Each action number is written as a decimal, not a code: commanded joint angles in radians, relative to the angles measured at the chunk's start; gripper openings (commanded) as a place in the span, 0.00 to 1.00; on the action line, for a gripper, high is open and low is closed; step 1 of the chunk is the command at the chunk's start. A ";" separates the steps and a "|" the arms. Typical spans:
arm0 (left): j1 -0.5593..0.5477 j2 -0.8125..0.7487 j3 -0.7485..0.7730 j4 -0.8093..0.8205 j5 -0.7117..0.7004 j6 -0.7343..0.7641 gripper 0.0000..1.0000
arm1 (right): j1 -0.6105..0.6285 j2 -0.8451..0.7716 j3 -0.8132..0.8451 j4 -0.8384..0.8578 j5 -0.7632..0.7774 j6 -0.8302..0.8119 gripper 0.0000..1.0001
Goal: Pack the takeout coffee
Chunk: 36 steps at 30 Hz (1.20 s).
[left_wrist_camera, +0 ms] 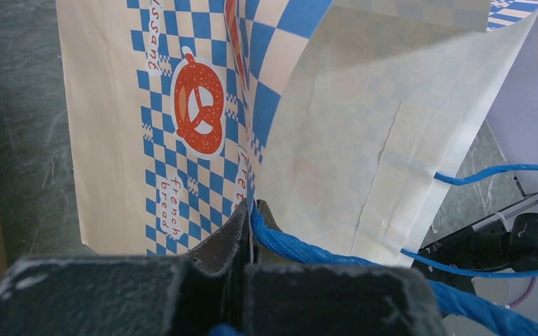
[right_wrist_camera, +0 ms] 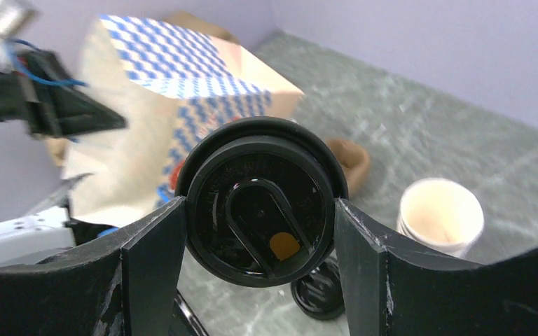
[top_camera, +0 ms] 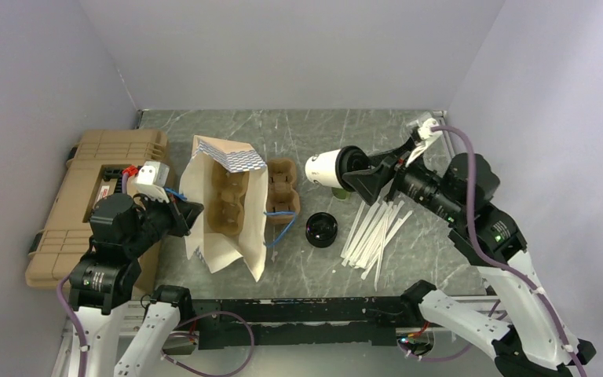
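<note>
Left end effector clamped on the paper bag, takeout coffee held in the right end effector

Left one is pinched fully closed on the bag's rim, with the blue rope handle squeezed in right there too. The bag print is blue checks with a red pretzel; "french bread" reads fine, and another word ends in "ssant". Right of the bag, the coffee is up off the bench, tipped sideways with its base pointing at the bag. The right fingers are spread wide, gripping its black lid from both sides.
</note>
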 commanded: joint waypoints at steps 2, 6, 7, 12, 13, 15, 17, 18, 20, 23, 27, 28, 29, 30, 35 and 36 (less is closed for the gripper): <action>-0.004 0.011 0.029 0.027 -0.005 -0.004 0.00 | 0.005 -0.010 0.052 0.251 -0.206 0.050 0.34; -0.005 0.016 0.036 0.022 -0.008 -0.003 0.00 | 0.008 0.015 0.056 0.365 -0.318 0.112 0.34; -0.005 0.017 0.037 0.023 -0.008 -0.004 0.00 | 0.010 0.023 0.057 0.387 -0.345 0.124 0.34; -0.005 0.024 0.045 0.015 -0.004 -0.003 0.00 | 0.082 0.067 0.078 0.443 -0.393 0.130 0.34; -0.005 0.024 0.046 0.013 -0.006 -0.002 0.00 | 0.121 0.078 0.086 0.442 -0.368 0.115 0.34; -0.005 0.023 0.047 0.011 -0.009 -0.002 0.00 | 0.230 0.109 0.109 0.415 -0.293 0.058 0.34; -0.005 0.024 0.048 0.008 -0.010 0.000 0.00 | 0.345 0.157 0.144 0.370 -0.207 -0.007 0.34; -0.005 0.023 0.048 0.008 -0.009 0.000 0.00 | 0.392 0.178 0.159 0.345 -0.160 -0.045 0.34; -0.005 0.022 0.052 0.007 -0.008 -0.002 0.00 | 0.464 0.219 0.184 0.314 -0.075 -0.092 0.34; -0.005 0.021 0.053 0.001 -0.008 0.003 0.00 | 0.568 0.294 0.238 0.246 0.098 -0.177 0.34; -0.005 0.017 0.053 0.000 -0.006 0.007 0.00 | 0.669 0.391 0.285 0.169 0.281 -0.275 0.34; -0.005 0.015 0.054 0.000 -0.003 0.009 0.00 | 0.681 0.409 0.290 0.159 0.317 -0.286 0.33; -0.005 0.014 0.055 0.000 0.000 0.011 0.00 | 0.691 0.429 0.294 0.144 0.355 -0.297 0.33; -0.007 0.011 0.055 -0.001 0.005 0.015 0.00 | 0.701 0.449 0.299 0.132 0.388 -0.312 0.33; -0.010 -0.001 0.053 -0.002 -0.005 0.015 0.00 | 0.724 0.543 0.310 0.092 0.501 -0.342 0.32; -0.010 -0.005 0.052 -0.003 -0.007 0.015 0.00 | 0.725 0.561 0.312 0.092 0.505 -0.341 0.32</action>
